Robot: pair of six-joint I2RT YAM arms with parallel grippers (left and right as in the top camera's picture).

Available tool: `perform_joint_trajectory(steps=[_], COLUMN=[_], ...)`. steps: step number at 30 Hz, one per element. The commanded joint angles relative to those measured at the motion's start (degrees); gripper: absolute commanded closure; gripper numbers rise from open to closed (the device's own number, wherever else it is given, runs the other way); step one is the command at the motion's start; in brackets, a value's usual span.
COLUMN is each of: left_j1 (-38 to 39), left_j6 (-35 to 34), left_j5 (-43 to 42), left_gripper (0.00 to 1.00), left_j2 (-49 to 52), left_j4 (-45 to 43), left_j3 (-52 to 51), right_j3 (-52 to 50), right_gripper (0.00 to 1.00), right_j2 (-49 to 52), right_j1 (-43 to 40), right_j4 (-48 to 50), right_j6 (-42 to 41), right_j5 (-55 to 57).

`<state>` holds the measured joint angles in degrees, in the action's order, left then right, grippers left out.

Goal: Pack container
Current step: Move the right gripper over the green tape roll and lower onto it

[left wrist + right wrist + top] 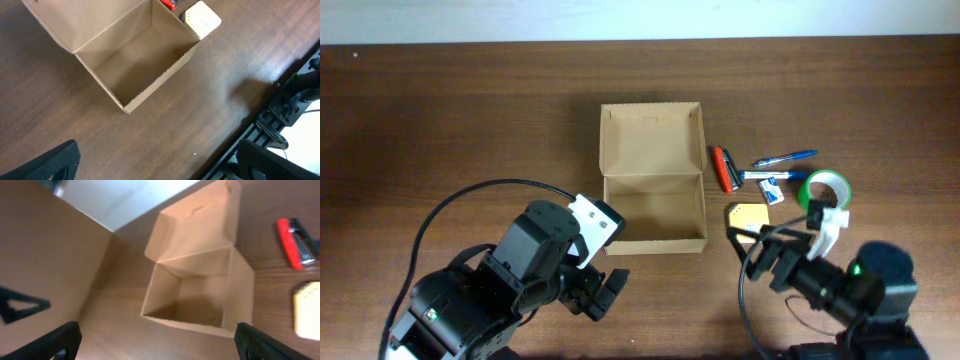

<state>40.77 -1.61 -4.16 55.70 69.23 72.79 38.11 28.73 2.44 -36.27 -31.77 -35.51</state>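
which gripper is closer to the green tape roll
Right. The right gripper sits in front of the tape roll, slightly to its left. The left gripper is far left, at the near left corner of the box.

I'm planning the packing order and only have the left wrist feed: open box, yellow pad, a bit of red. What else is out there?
Observer: A green tape roll lies to the right of the box, outside your frame.
Operator: Any pens?
Observer: Yes, a blue pen lies on the far side of the roll.
Operator: And the bit of red?
Observer: It is a red-and-black tool lying along the box's right wall.
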Motion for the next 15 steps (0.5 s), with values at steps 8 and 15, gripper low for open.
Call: perform_joint_trajectory(steps=[8, 15], left_j1=[0.1, 0.1], left_j6=[-0.7, -0.7], left_j5=[0.4, 0.4], left_gripper=[0.0, 0.0], left_j2=[-0.2, -0.2], left_j4=[-0.2, -0.2], left_j3=[1.2, 1.2], right_j3=[16.3, 24.3], right_gripper=[0.01, 0.01], right_j2=[18.9, 33.6], right_j1=[0.2, -0.5], right_j4=[-8.5, -7.8], right_j6=[11.9, 14.4], right_j5=[15.8, 26.4])
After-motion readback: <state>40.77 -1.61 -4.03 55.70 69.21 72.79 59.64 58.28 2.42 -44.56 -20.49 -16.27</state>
